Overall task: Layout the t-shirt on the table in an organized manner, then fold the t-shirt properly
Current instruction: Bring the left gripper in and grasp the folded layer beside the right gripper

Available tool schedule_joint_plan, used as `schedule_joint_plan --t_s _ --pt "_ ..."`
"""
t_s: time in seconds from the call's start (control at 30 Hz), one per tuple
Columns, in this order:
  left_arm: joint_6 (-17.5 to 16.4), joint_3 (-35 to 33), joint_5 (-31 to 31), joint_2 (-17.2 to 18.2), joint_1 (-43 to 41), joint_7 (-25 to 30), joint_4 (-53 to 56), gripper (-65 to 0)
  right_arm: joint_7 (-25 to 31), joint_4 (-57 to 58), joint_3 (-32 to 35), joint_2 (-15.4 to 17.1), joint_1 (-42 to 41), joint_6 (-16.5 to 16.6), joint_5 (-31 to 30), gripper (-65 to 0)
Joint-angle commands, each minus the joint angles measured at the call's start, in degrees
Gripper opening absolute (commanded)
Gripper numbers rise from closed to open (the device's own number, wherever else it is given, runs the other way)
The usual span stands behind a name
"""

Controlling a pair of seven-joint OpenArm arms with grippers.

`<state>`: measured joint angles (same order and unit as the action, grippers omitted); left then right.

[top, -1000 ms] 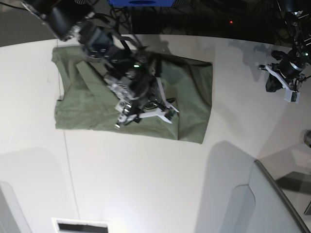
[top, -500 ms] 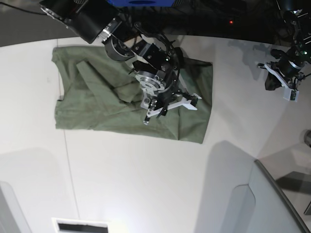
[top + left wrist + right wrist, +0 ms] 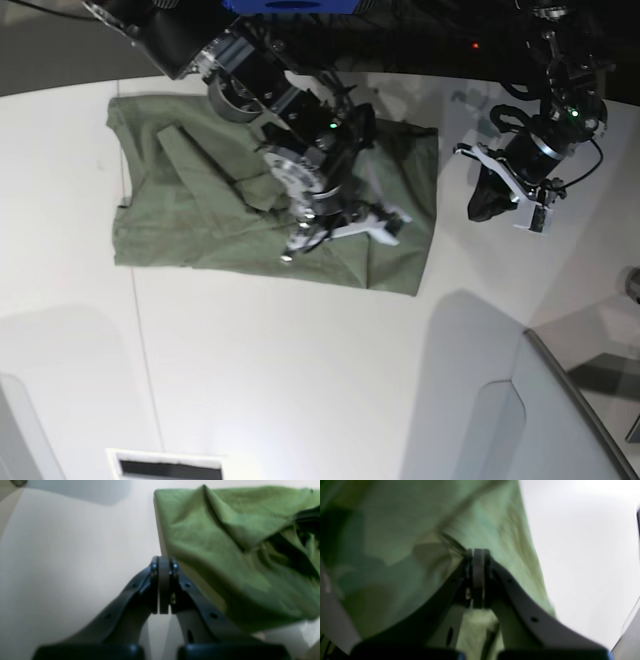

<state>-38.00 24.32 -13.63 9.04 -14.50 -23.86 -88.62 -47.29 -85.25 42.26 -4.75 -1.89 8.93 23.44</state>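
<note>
We're over the t-shirt (image 3: 200, 200) with the right gripper (image 3: 478, 555), and its jaws, standing apart a second ago, are now pressed together. The wrist view shows them closed right at a dark crease in the green cloth; the picture is blurred, so we can't say for sure that any fabric is pinched between them, and it looks unlikely. In the base view the right gripper (image 3: 340, 228) has barely moved since half a second ago, and now sits over the fold line near the shirt's right-hand end.

The shirt lies spread on the table (image 3: 300, 370), partly folded: a flap lies doubled over behind our right gripper, toward the collar end, and wrinkles run away from the jaws on both sides. The bare tabletop is just beyond the hem, ahead of the fingertips.

Meanwhile the left gripper (image 3: 163, 560) is clenched on nothing. In its wrist view the shirt's edge lies just beside the closed tips, off to their right, with bare white table to their left. The left gripper (image 3: 505, 190) has swung in toward the shirt since a second ago, though it is apart from the cloth.

We read this as the jaws closing above the cloth, with the layout mostly done. If a later grip caught only the top layer, the lift could drag the stack askew, so we'd raise it slowly.
</note>
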Motion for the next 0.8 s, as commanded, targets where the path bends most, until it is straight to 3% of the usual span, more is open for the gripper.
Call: schedule_joint_plan --t_s 0.0,0.13,0.4,0.77 --pt "0.15 -0.1 -0.75 -0.73 0.57 1.22 -1.18 -65.0 0.83 -2.7 -1.78 -0.74 0.18 -0.27 0.25 -61.8" --pt "0.68 -4.58 -0.66 -1.96 1.54 1.22 0.05 -65.0 0.91 -6.31 -7.75 -0.3 2.29 -0.09 0.25 -65.0" --pt "8.15 -11.88 -0.66 -1.87 4.0 1.31 5.15 -65.0 0.83 -6.48 -11.54 -0.3 3.52 -0.09 0.25 -65.0" --pt "8.33 -16.98 -0.66 -1.87 7.07 1.31 9.01 -65.0 0.83 -6.48 -11.54 -0.3 3.87 -0.09 0.25 -65.0"
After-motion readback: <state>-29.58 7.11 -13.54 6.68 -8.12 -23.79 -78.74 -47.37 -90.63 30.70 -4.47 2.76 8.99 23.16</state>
